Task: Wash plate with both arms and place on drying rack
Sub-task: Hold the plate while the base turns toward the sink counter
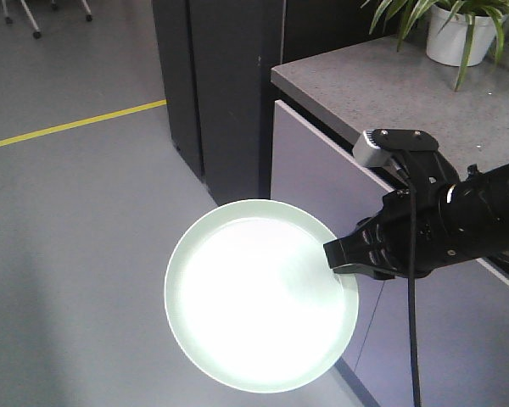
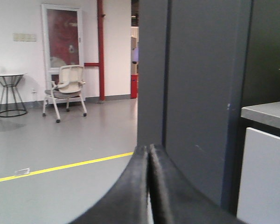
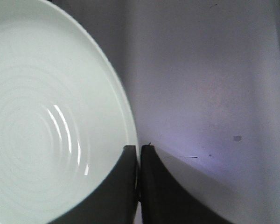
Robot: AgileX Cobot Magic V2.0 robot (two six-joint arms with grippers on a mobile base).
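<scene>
One pale green plate hangs over the grey floor, its rim pinched between the tightly closed jaws of the right gripper, beside a counter bearing one potted plant. The left gripper, seen only by its wrist camera, has both fingers pressed flat together.

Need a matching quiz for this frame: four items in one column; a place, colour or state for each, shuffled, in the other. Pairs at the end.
1. plate
2. left gripper
3. plant
4. floor line

A. yellow
B. on the counter
C. shut, nothing in it
D. clamped at the rim by the right gripper

Pairs: 1-D, 2-C, 3-B, 4-A
</scene>
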